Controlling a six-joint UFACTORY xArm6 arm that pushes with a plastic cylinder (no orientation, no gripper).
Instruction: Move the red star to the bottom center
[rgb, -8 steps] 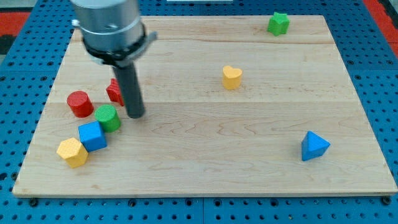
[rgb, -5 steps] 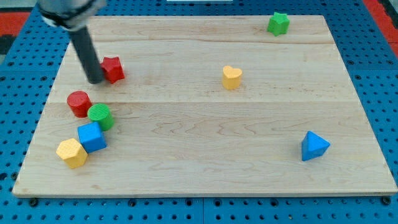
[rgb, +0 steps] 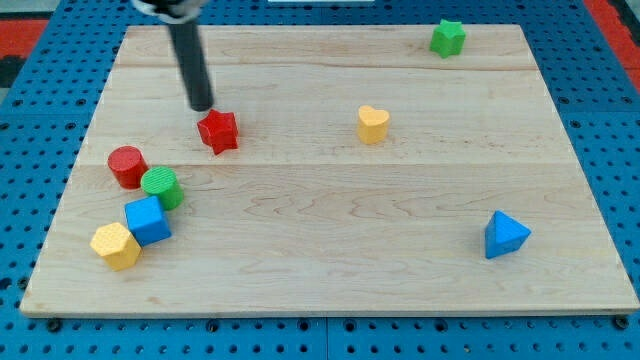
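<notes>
The red star (rgb: 218, 131) lies on the wooden board (rgb: 330, 260), left of centre in the upper half. My tip (rgb: 202, 106) stands just above and to the left of the star, a small gap away. The dark rod rises from it to the view's top edge.
A red cylinder (rgb: 127, 166), a green cylinder (rgb: 161, 187), a blue cube (rgb: 148, 220) and a yellow block (rgb: 116, 245) cluster at the lower left. A yellow heart (rgb: 373, 124) sits near the centre top, a green star (rgb: 447, 38) at the top right, a blue triangle (rgb: 505, 235) at the lower right.
The red star moved up past the rod, then right and down to its present spot. My tip swung from the star's right to its left, then to its upper left.
</notes>
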